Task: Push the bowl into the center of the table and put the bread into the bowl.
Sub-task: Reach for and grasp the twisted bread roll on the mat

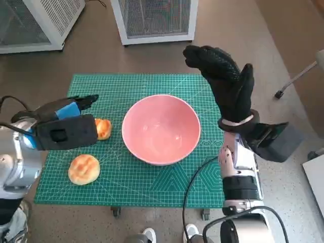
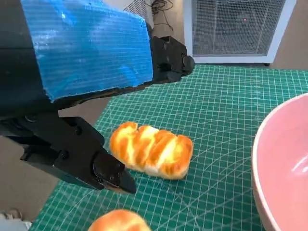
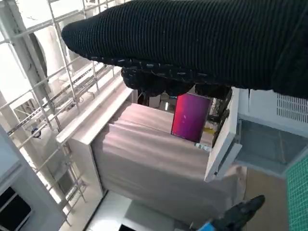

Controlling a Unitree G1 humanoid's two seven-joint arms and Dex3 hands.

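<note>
Green-matted surface [image 1: 152, 187]: long bread [image 1: 103, 128] just beside left robot hand [image 1: 66, 126] (released, fingers above and short of it); right robot hand [image 1: 225, 83] raised, released, beside pink bowl [image 1: 161, 129].

No legible text, label or number anywhere — the green mat [image 1: 152, 177] shows only grid lines (unreadable).

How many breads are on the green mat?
2: a long ridged bread roll under the left hand, left of the pink bowl, and a round bun nearer the robot. None seems hidden.
</note>
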